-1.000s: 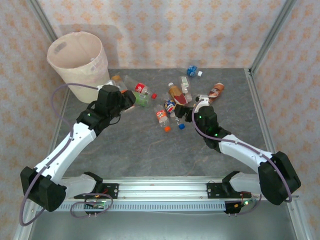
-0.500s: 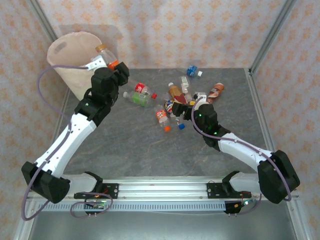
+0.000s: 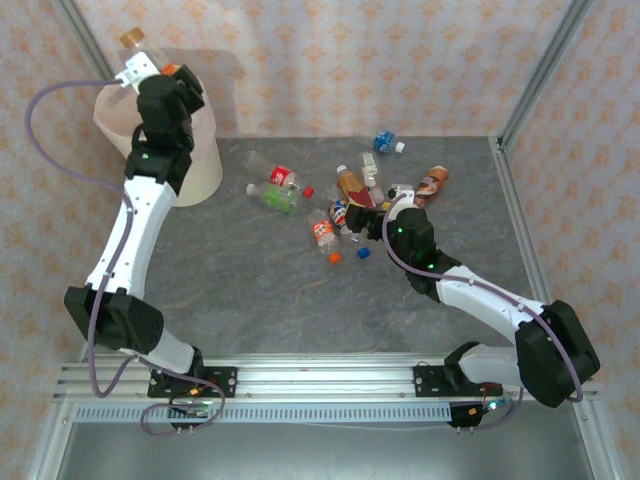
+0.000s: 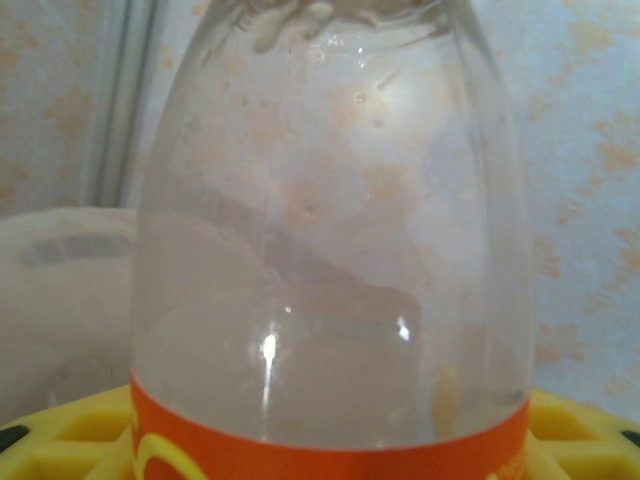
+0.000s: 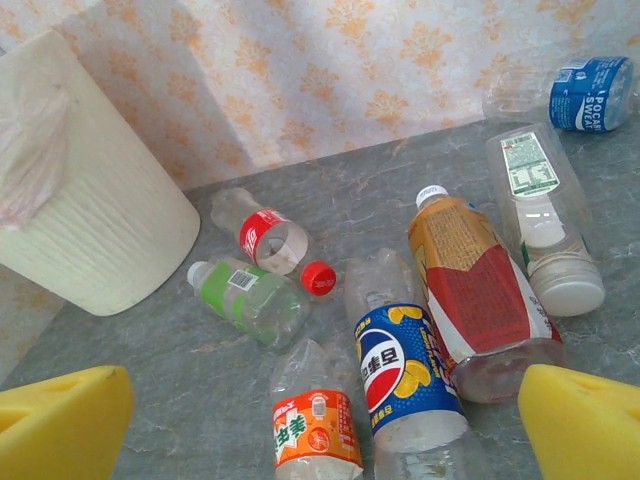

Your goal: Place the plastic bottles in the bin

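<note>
**Me:** While my left pincer [image 3: 148, 72] is closed partway round a clear plastic bottle with an orange label band [image 4: 330, 250], my right pincer [image 5: 320, 430] stands wide open, with nothing between its yellow pads [image 5: 585, 420].

**You:** Where is that bottle?

**Me:** Raised at ten o'clock of the grey stone-look bench [image 3: 250, 300], over the tall round cream-pink plastic bin [image 3: 200, 165]. From above, its capped end lies across the bin's far rim. My left wrist camera has the clear body right up close, the orange band low down, and the bin's pale rim behind it at nine o'clock.

**You:** And the other bottles?

**Me:** They lie on the bench from the centre toward one o'clock, just ahead of my right pincer. Through my right wrist camera:
- A clear orange-labelled bottle [image 5: 315, 430] and a blue-labelled bottle [image 5: 405, 385] lie nearest, side by side at six o'clock.
- A white-capped bottle with an orange and red wrap [image 5: 475, 290] lies just beside the blue one, at three o'clock.
- A clear bottle with a small green-and-white label [image 5: 540, 210] lies beyond that.
- A crushed bottle with a blue label [image 5: 585, 92] lies by the wall at one o'clock.
- A red-labelled bottle [image 5: 265, 238] and a green-labelled bottle [image 5: 245, 295] lie at ten o'clock near the bin's foot, with a red cap [image 5: 318, 277] on the red-labelled one.
</note>
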Available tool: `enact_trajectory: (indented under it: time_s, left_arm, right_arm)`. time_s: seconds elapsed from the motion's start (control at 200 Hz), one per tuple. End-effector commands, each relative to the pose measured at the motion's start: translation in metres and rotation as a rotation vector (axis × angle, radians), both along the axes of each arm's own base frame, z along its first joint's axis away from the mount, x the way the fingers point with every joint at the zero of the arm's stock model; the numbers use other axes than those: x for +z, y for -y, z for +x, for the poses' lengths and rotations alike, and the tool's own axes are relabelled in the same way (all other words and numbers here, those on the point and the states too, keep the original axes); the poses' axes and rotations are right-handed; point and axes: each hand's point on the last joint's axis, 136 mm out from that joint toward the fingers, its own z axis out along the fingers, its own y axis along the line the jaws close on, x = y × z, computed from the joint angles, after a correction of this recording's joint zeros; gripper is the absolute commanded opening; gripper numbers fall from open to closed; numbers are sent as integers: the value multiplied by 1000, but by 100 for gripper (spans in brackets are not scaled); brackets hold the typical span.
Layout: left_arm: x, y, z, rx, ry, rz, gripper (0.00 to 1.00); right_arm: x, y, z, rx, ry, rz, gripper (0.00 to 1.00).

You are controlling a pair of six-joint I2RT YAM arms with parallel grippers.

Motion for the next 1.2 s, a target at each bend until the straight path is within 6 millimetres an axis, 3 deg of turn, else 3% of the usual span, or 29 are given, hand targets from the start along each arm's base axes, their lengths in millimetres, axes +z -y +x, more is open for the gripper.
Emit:
enact_trajectory:
  time_s: [0.0, 0.22, 0.465, 0.49, 0.545, 0.791, 1.016, 1.196]
  left_arm:
    - [-1, -20, 10, 3, -83, 81, 45]
    - [-20, -83, 31, 105, -235, 152, 43]
    - [-56, -122, 47, 140, -382, 212, 44]
    - [-72, -127, 55, 144, -422, 209, 44]
    - [-81, -137, 57, 170, -451, 208, 44]
    - [-107, -156, 66, 229, -545, 248, 50]
    - [-106, -171, 55, 344, -575, 257, 59]
    - [-96, -169, 50, 339, -552, 238, 87]
  right_arm:
    - [23, -1, 5, -17, 50, 3, 99]
    - [22, 0, 4, -20, 39, -7, 99]
    - [23, 4, 3, -34, 44, -20, 99]
    - [24, 5, 3, -37, 46, -22, 99]
    - [25, 5, 3, -35, 46, -25, 99]
    - [23, 8, 1, -45, 40, -31, 99]
    - [17, 11, 0, -56, 31, -46, 99]
    - [15, 11, -1, -53, 27, -50, 99]
